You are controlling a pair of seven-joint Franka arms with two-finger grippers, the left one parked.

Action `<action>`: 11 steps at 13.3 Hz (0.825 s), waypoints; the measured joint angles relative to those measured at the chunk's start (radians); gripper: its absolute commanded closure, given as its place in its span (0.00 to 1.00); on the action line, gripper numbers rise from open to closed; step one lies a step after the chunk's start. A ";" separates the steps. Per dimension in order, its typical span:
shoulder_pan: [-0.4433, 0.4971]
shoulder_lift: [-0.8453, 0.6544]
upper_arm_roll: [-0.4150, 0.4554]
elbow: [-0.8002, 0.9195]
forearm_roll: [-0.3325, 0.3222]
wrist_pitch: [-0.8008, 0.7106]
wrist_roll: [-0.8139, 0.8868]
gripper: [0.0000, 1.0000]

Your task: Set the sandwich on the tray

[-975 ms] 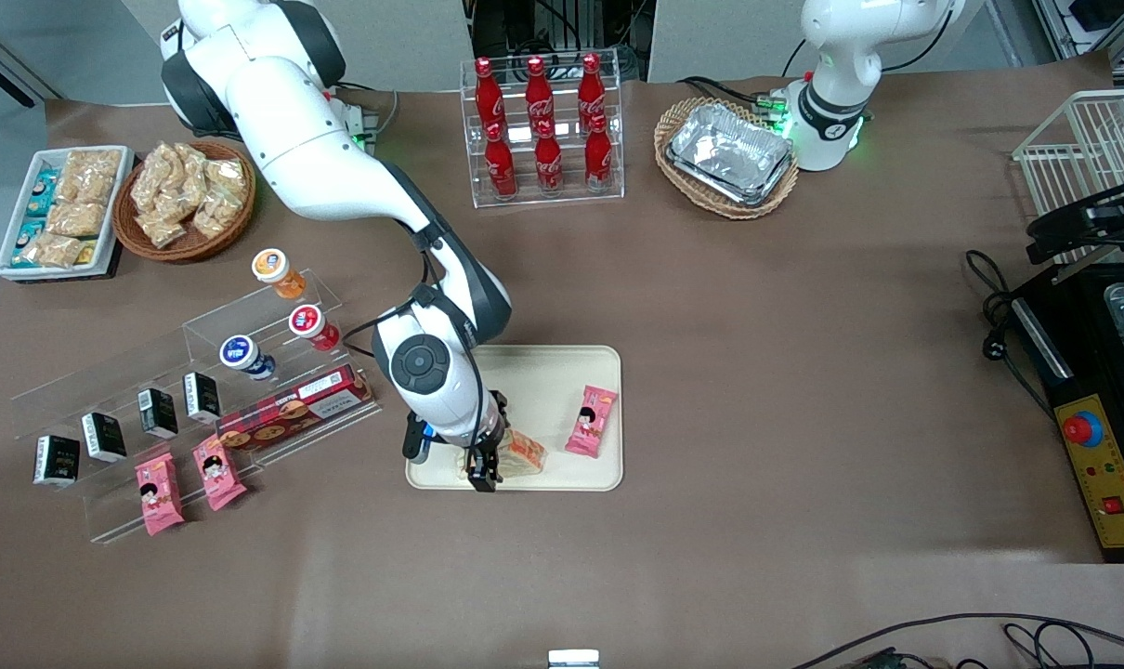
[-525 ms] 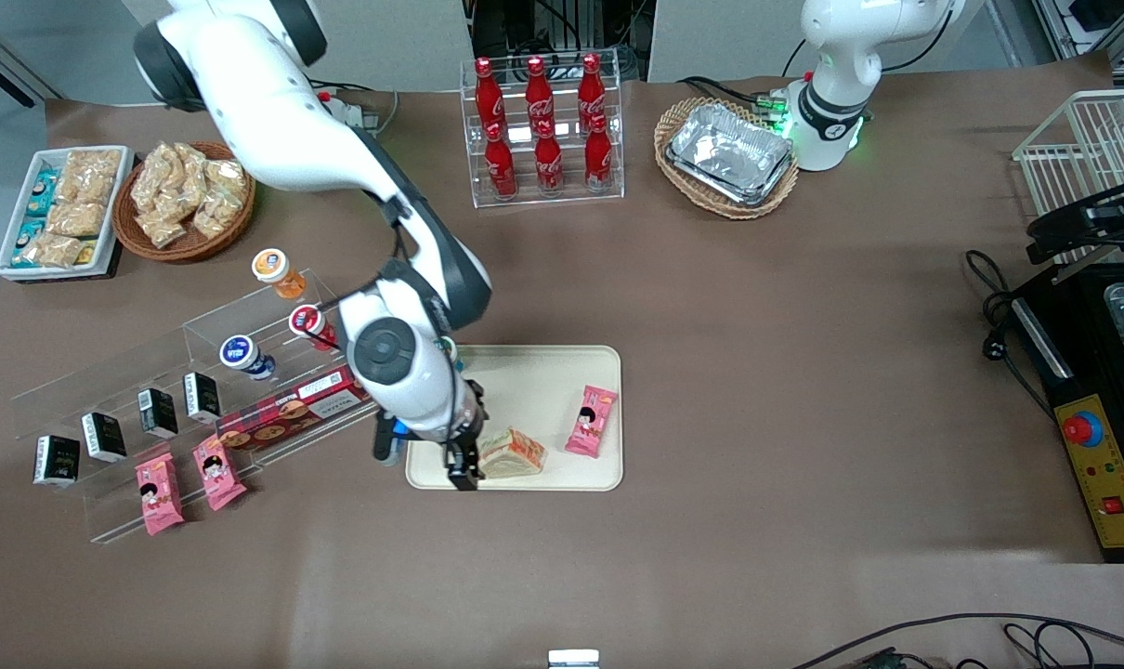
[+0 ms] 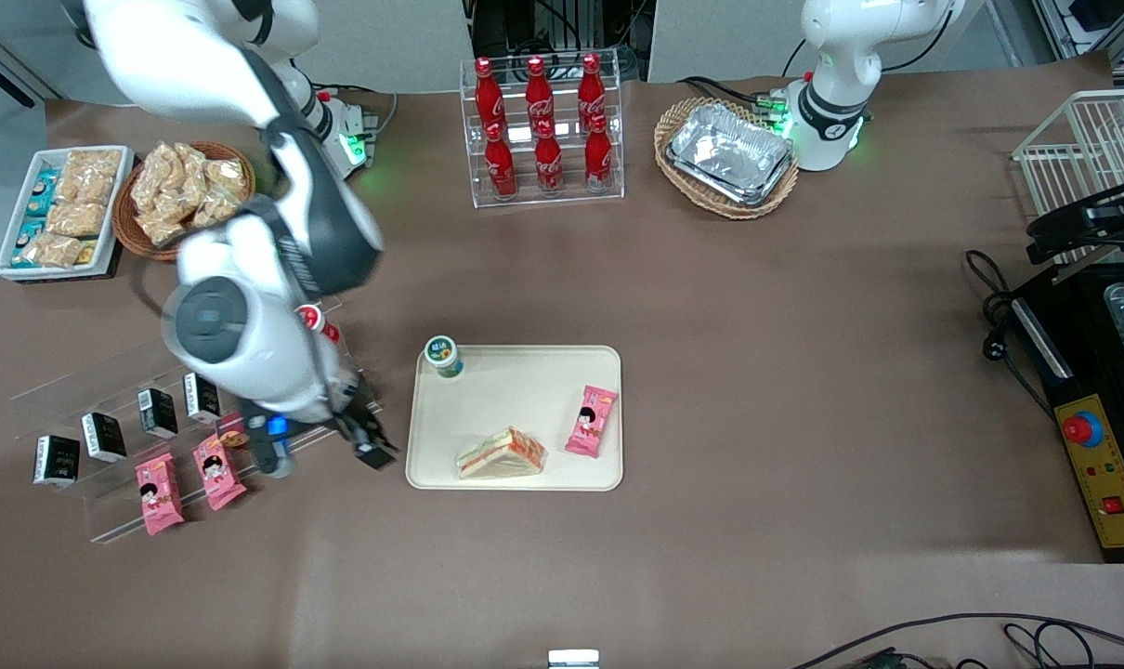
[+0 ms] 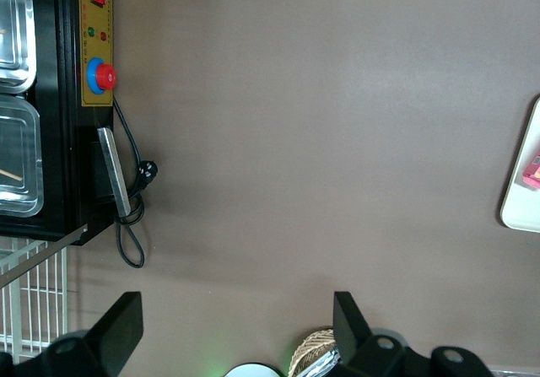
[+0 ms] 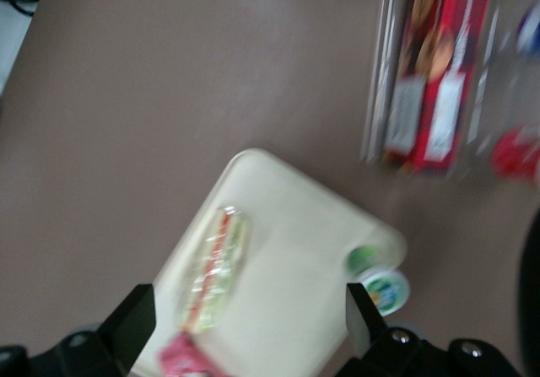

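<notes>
The wrapped triangular sandwich (image 3: 502, 453) (image 5: 215, 263) lies flat on the cream tray (image 3: 525, 381) (image 5: 295, 234), close to the tray's rim nearest the front camera. My gripper (image 3: 369, 448) (image 5: 249, 318) hangs above the table off the tray's short edge, toward the working arm's end and next to the acrylic shelf. Its fingers stand wide open with nothing between them. The wrist camera looks down on the tray from some height.
A pink snack packet (image 3: 591, 421) and a green-lidded cup (image 3: 443, 356) share the tray. The acrylic shelf (image 3: 107, 409) holds a red cookie box (image 5: 430, 82), small cartons, cups and pink packets. Cola bottles (image 3: 542, 125), baskets and a foil tray (image 3: 729, 153) stand farther from the camera.
My gripper let go of the sandwich, which stays on the tray. The arm lifted and swung away toward the acrylic shelf, uncovering the green-lidded cup.
</notes>
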 measured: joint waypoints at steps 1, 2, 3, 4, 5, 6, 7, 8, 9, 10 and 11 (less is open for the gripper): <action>-0.037 -0.028 -0.001 -0.001 -0.003 -0.057 -0.147 0.00; -0.082 -0.056 -0.001 -0.003 -0.004 -0.110 -0.299 0.00; -0.128 -0.082 -0.002 -0.004 -0.004 -0.156 -0.447 0.00; -0.172 -0.110 -0.002 -0.013 -0.004 -0.189 -0.586 0.00; -0.208 -0.144 -0.003 -0.034 -0.004 -0.206 -0.693 0.00; -0.237 -0.178 -0.004 -0.062 -0.010 -0.211 -0.780 0.00; -0.263 -0.212 -0.003 -0.093 -0.019 -0.211 -0.870 0.00; -0.291 -0.241 -0.003 -0.120 -0.023 -0.212 -0.958 0.00; -0.320 -0.264 -0.003 -0.143 -0.025 -0.212 -1.044 0.00; -0.350 -0.284 -0.004 -0.166 -0.026 -0.211 -1.121 0.00; -0.378 -0.305 -0.004 -0.195 -0.026 -0.201 -1.191 0.00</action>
